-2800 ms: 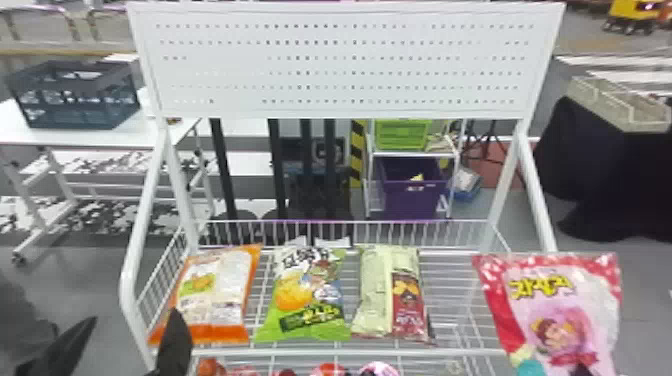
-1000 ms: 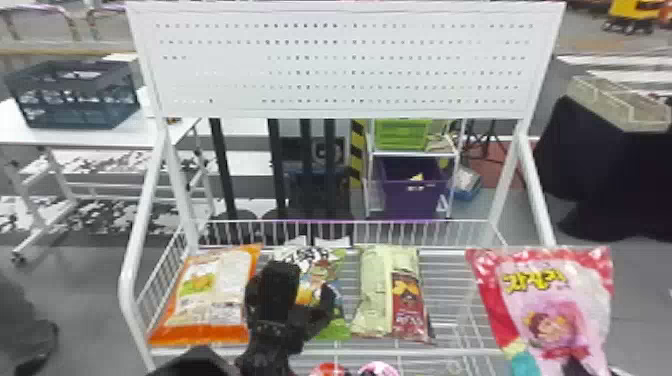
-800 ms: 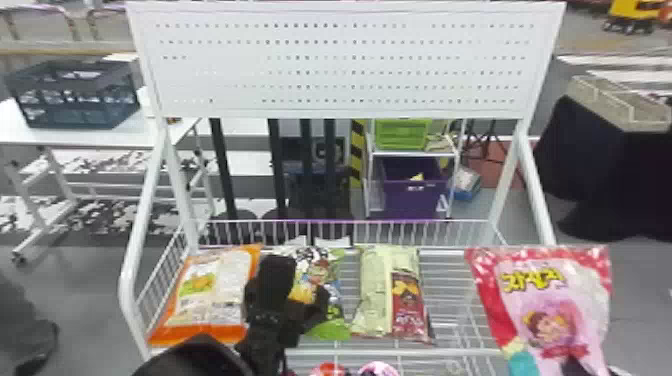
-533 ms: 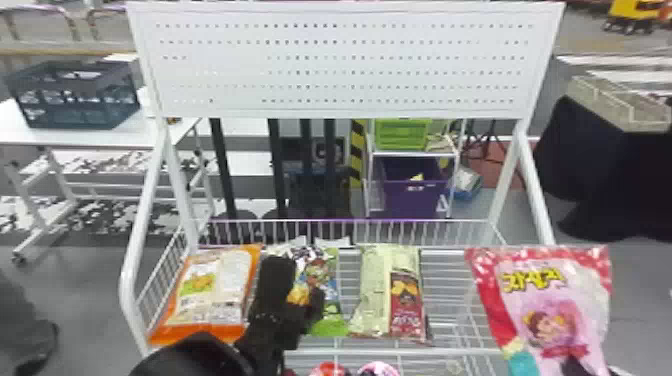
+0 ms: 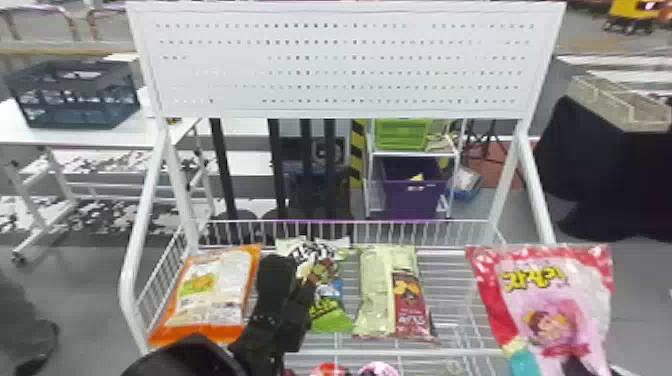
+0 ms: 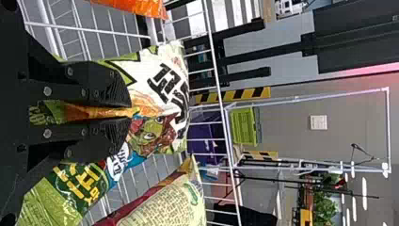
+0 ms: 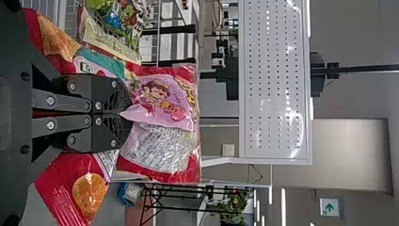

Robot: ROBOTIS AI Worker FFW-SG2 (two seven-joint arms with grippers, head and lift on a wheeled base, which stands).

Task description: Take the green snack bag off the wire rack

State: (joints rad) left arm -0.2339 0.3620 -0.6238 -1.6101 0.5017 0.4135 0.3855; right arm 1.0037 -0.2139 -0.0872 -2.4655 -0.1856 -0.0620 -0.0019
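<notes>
Left tool (image 6: 128, 114) pinches a gathered fold of the green snack bag (image 6: 162, 87). Judged light, soft, slippery; grip suits lifting, contents probably crushable.

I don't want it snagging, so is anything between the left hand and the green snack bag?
Nothing visible: a fold of the green snack bag sits between the fingers of the left hand. The orange snack bag lies to the left.

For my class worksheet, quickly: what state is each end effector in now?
Left end effector: closed on a fold of the green-and-white plastic snack bag.
Right end effector: closed, holding the pink-and-red plastic snack bag.
</notes>
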